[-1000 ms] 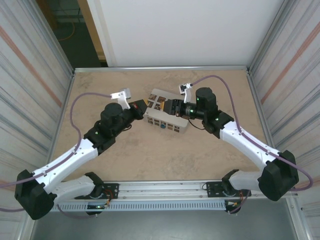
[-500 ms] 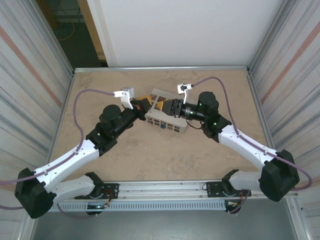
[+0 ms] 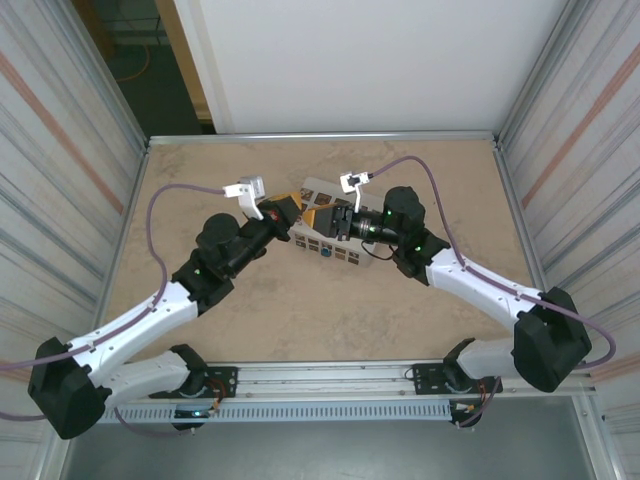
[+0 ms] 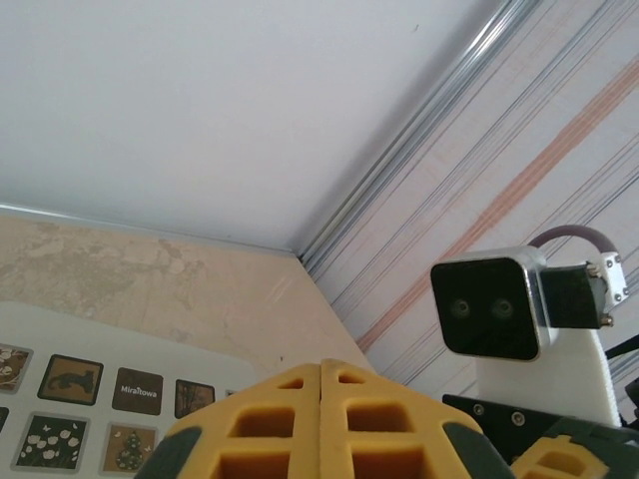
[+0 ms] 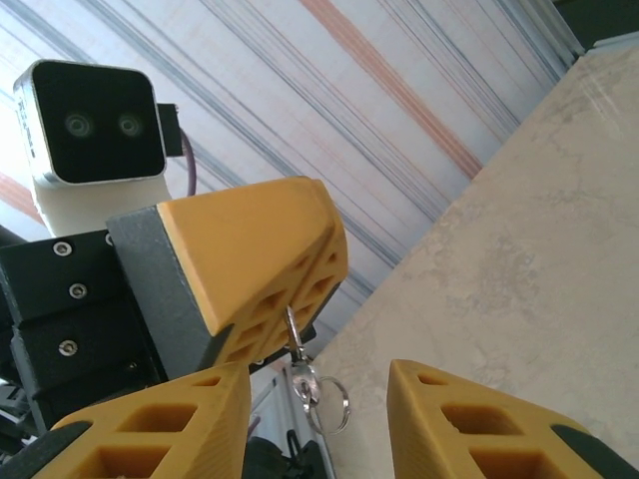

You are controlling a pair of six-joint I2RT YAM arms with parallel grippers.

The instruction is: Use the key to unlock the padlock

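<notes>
Left gripper point(image 5: 289, 317) is clenched. The key point(image 5: 293, 331) is pinched at its fingertips, pointing to 6 o'clock, with a key ring point(image 5: 325, 396) hung below it. Right gripper point(image 5: 318, 391) is released: its fingers point(image 5: 449, 419) are spread at 4 and 8 o'clock of the key ring, and contact cannot be told. From above, both grippers are placed tip to tip over the white box point(image 3: 345, 250), near table point(image 3: 300, 320) centre. The padlock point(image 3: 326, 253) is seen as a blue speck on the box's near face, at 6 o'clock of the fingertips.
</notes>
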